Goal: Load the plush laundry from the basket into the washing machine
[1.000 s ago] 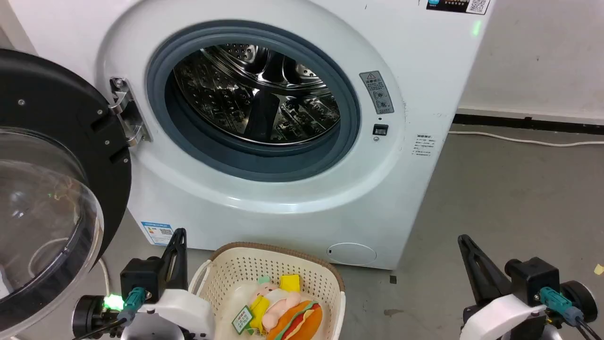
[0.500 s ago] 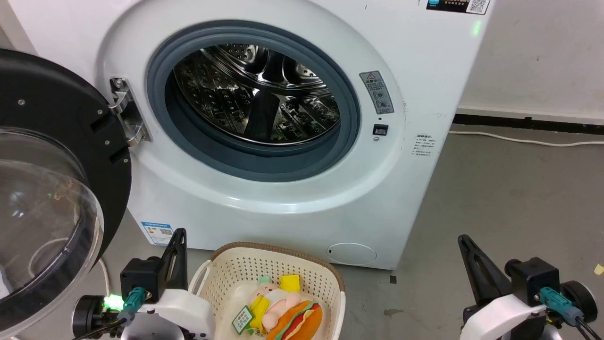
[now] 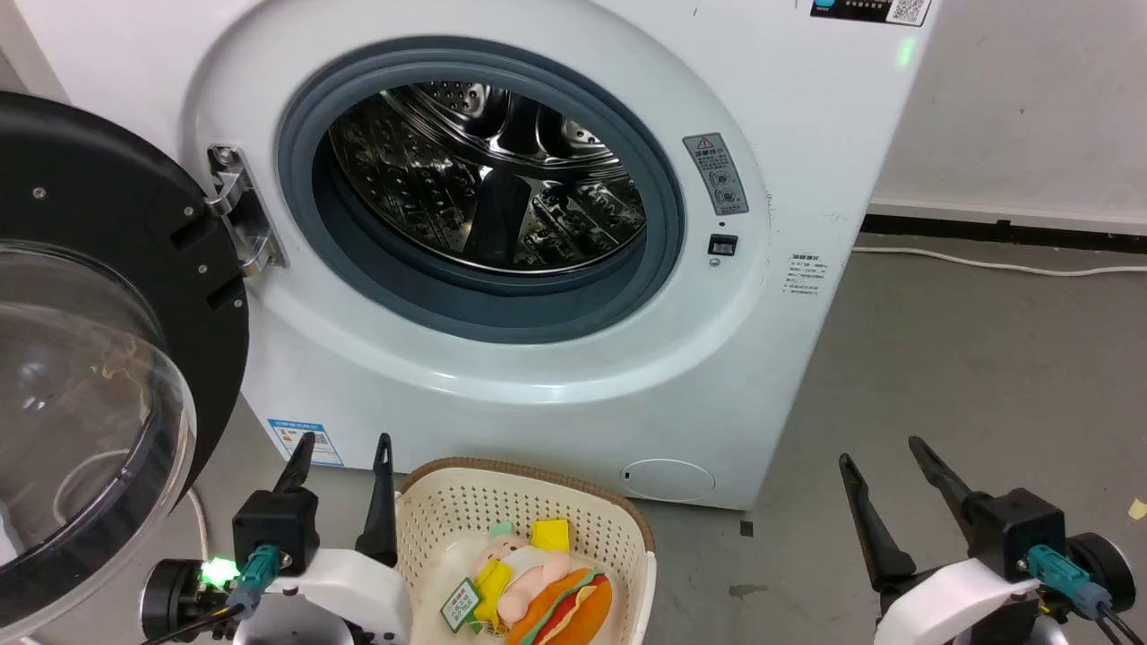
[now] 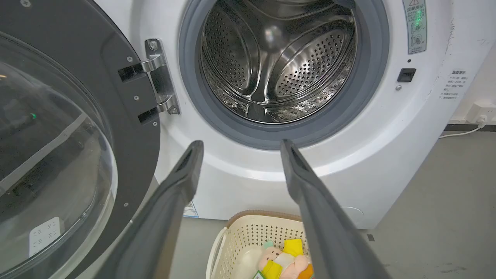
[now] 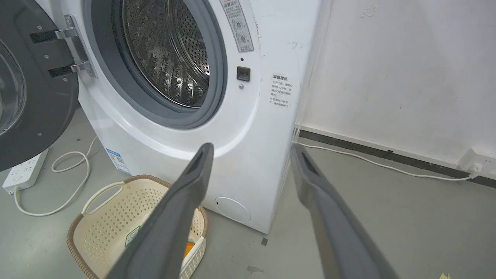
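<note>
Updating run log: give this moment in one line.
left gripper open | right gripper open | orange burger plush, pink plush figure in cream perforated basket | white front-loading washing machine door open

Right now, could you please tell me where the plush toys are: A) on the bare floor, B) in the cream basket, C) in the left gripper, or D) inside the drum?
B: the plush toys lie together in the basket, in front of the washing machine.

We see orange burger plush (image 3: 563, 611) and pale pink plush figure (image 3: 524, 573) touching inside cream perforated basket (image 3: 529, 471), just before white front-loading washer (image 3: 538, 394); black-rimmed clear door (image 3: 90, 358) swung open left, steel drum (image 3: 484, 179) exposed.
</note>
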Available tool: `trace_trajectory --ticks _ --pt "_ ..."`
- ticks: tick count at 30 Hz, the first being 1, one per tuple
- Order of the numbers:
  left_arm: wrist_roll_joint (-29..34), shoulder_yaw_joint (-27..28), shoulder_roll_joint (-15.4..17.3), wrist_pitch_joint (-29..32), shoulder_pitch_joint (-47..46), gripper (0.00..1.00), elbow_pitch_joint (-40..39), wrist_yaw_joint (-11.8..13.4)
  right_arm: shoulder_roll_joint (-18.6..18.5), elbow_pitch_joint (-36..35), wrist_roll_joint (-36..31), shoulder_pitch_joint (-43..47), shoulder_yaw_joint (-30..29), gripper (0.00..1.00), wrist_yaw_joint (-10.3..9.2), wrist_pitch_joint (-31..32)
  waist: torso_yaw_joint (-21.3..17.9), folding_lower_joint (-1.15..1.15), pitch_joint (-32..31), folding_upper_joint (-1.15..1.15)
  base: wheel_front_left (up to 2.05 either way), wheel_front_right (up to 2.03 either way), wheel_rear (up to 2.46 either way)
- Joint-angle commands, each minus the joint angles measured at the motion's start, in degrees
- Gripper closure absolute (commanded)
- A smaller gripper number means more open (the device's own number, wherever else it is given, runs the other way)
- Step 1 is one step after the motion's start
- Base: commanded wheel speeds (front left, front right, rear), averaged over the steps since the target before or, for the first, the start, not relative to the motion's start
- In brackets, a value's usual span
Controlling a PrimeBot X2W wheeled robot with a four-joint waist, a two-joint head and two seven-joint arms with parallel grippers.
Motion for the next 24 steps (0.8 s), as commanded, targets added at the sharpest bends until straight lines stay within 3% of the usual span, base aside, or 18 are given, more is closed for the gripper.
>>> trace_trajectory --ticks 1,14,24 --pt "-0.1 -0.4 0.0 -0.6 0.0 0.00 -0.2 0.1 0.0 -0.2 0.7 0.1 -0.3 0.00 0.00 -0.6 0.0 0.00 0.1 0.00 0.00 0.00 0.00" --pt "-0.4 -1.8 0.1 -2.1 -1.1 0.00 1.3 0.2 0.0 -0.5 2.7 -0.6 -1.1 0.00 -0.01 -2.1 -1.4 0.00 3.3 0.00 0.00 0.00 0.00" --pt "-0.3 -3.2 1.1 -3.3 -3.8 0.00 6.9 -0.8 0.0 -1.0 4.2 -2.0 -1.1 0.00 -0.01 -3.3 -3.8 0.00 7.7 0.00 0.00 0.00 0.00"
